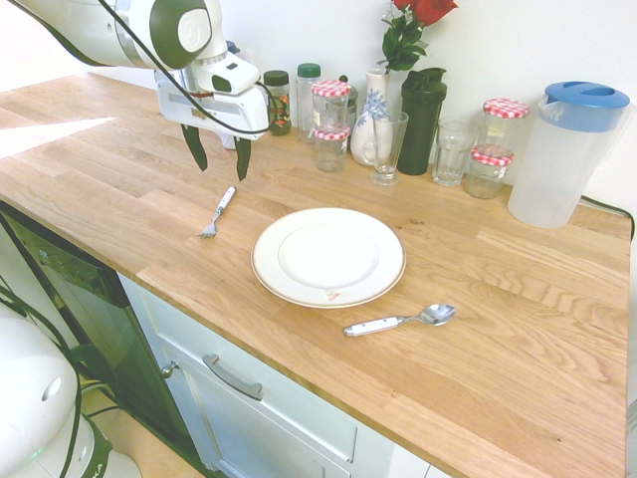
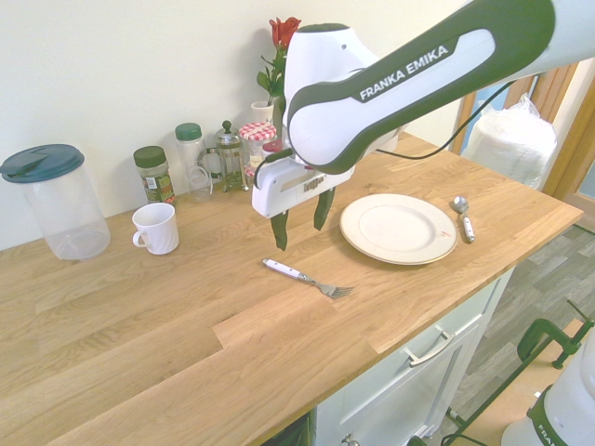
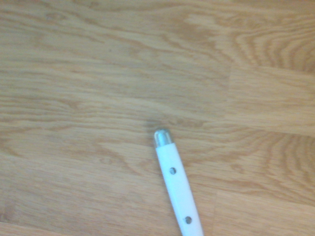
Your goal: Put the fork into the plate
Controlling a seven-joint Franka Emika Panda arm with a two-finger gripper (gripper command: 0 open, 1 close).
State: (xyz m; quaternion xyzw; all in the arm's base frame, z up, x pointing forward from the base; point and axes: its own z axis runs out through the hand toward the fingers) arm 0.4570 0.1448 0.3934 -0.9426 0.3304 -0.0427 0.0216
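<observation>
Gripper [image 1: 219, 154]: suspended above the worktop with fingers pointing straight down; jaws spread wide, nothing held between them; positioned over the handle end of the fork, clear of it. Also visible in the second exterior view [image 2: 301, 222].
Fork [image 1: 217, 211]: flat on the wooden worktop [image 1: 478, 299], untouched; tines toward the front edge, pale handle toward the back wall; just left of the plate in the first exterior view, apart from it. White handle with two rivets and a metal end cap shown close up in the wrist view [image 3: 177, 189].
Plate [image 1: 328, 256]: upright on the worktop near the front edge; cream-white with thin brown rim line and small reddish mark on the near rim; nothing on it.
Spoon [image 1: 400, 321]: flat on the worktop just in front and to the right of the plate, not touching it; white handle, round bowl pointing right.
Back row: spice jars [image 1: 278, 100], checked-lid jars [image 1: 332, 115], patterned vase [image 1: 374, 124] holding a red rose [image 1: 423, 12], clear glass [image 1: 388, 146], dark cylindrical container [image 1: 422, 118], further glasses and lidded jars [image 1: 493, 154].
Pitcher [image 1: 562, 154]: translucent body, blue lid; far right of the row against the wall.
Mug [image 2: 156, 228]: white; seen in the second exterior view only, on the worktop near the wall.
</observation>
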